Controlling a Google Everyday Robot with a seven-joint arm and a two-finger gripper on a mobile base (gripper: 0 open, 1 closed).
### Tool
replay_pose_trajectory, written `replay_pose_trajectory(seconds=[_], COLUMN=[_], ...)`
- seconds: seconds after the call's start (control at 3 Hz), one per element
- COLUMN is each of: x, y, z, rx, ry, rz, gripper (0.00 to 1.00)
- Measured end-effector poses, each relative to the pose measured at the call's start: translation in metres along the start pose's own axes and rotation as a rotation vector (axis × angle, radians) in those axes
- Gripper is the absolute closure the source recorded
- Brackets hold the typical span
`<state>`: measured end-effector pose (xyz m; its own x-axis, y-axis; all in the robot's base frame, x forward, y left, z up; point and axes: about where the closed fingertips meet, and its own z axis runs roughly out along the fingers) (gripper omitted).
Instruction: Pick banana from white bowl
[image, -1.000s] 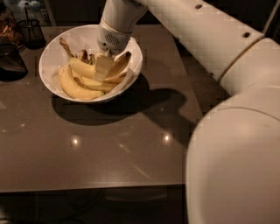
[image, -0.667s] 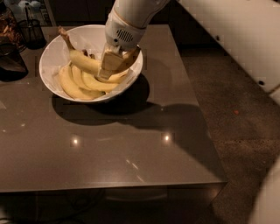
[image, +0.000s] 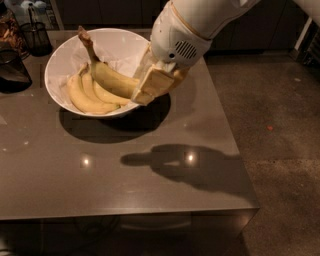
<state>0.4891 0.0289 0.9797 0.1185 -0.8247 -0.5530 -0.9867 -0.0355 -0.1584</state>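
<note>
In the camera view, the gripper (image: 145, 92) hangs over the white bowl (image: 47, 75) at its 4 o'clock rim, fingers clamped on the tip end of the banana (image: 112, 77). The banana slants up across the bowl, its brown stem pointing toward 11 o'clock, above the other bananas (image: 82, 97) lying at 7 o'clock. Since the hold is at one end, the fruit could pivot or slip. A slow, straight rise with steady squeeze seems best, moving sideways over the table (image: 125, 185) only once the stem clears the rim.
</note>
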Motion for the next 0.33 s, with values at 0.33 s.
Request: replay_pose_trajectory(seconds=[0.33], x=[0.0008], y=[0.0009], z=[-0.0008], rx=[0.000], ry=[-0.003], rz=[0.003], gripper=[1.00])
